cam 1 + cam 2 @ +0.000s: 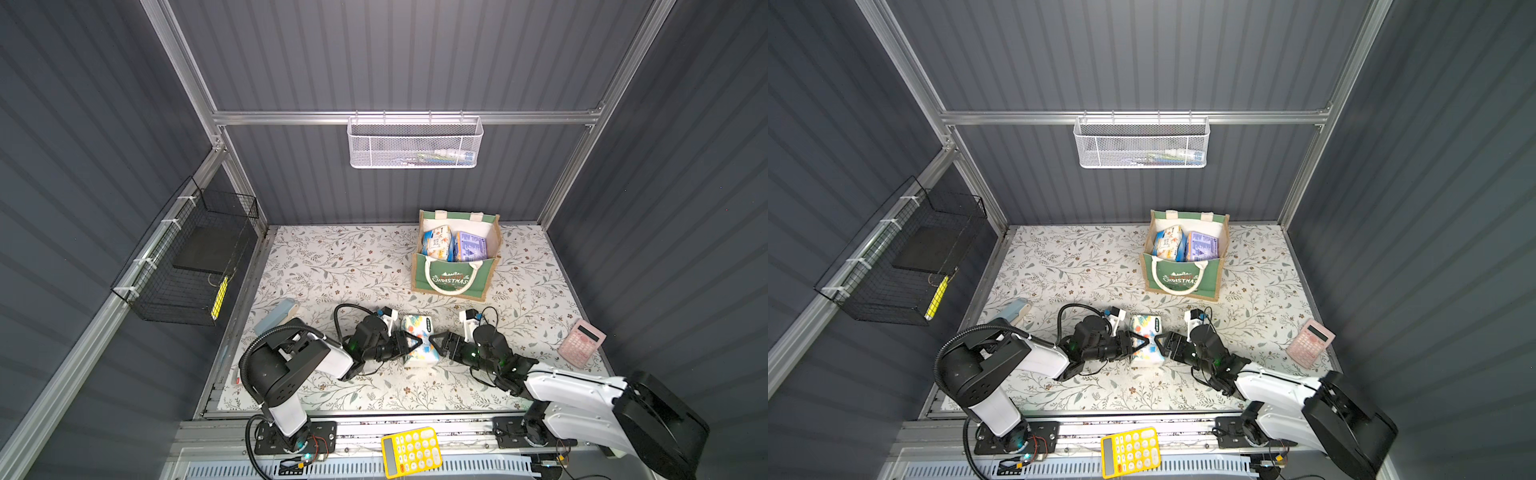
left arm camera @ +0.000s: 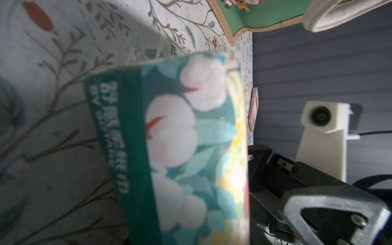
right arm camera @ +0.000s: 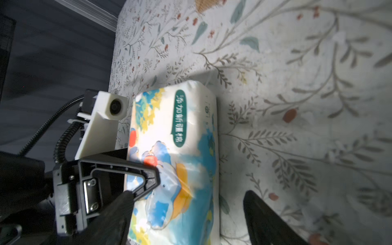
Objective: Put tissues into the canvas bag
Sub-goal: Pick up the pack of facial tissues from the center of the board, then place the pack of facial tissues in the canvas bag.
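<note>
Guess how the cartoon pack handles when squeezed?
Likely soft: the pack film wrinkles under the left gripper. Probably slippery, since the wrap looks glossy. Flat-sided and brick-shaped, so unlikely to roll.

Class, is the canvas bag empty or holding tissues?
Not empty: in both top views the canvas bag holds a white-blue-orange pack and a lavender pack.

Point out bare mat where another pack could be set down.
Crowded: centre, where left gripper and right gripper meet at the cartoon-printed pack. Free: the mat between canvas bag and black wire basket; also the near strip before both grippers.
</note>
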